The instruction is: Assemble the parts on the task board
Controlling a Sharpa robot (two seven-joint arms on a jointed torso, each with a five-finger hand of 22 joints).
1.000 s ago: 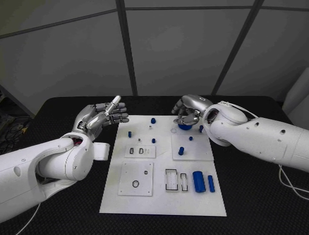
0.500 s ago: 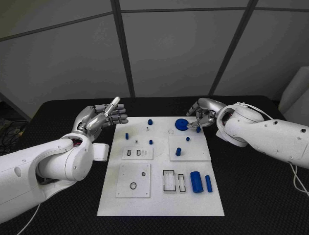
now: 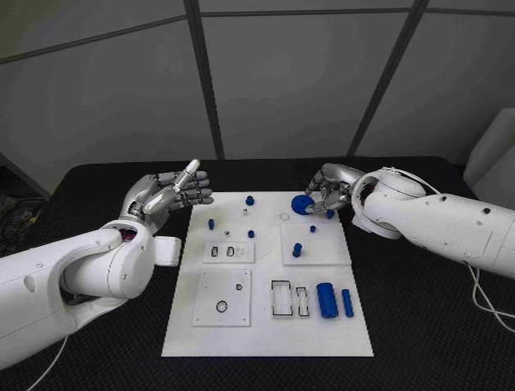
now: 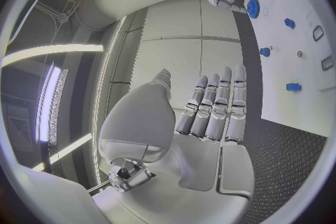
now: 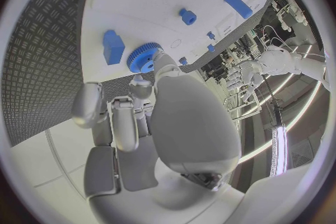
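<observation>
We see a blue gear (image 3: pixel 301 203), a toothed disc of matte plastic, lying near the far right corner of the task board (image 3: pixel 270 342), with the fingertips of our right robot hand beside it, not yet holding it. The right wrist view shows its fine teeth just beyond the fingers, with a blue block (image 5: pixel 112 46) standing near it on the board. Our left robot hand (image 3: pixel 169 192) hovers beside the board's far left edge, fingers straight and held together, holding nothing.

If the grip is light, taken on the rim, we judge the gear could tilt or slip out as it comes down. If it meets its post off-centre, it may jam or skid across the smooth white plate, and it could knock the small blue pegs (image 3: pixel 249 199) standing close by.

Nearer to us lie a thick blue cylinder (image 3: pixel 327 300) and a thinner one (image 3: pixel 347 303), both rounded and free to roll. The desk (image 3: pixel 433 326) is black with a ribbed texture.
</observation>
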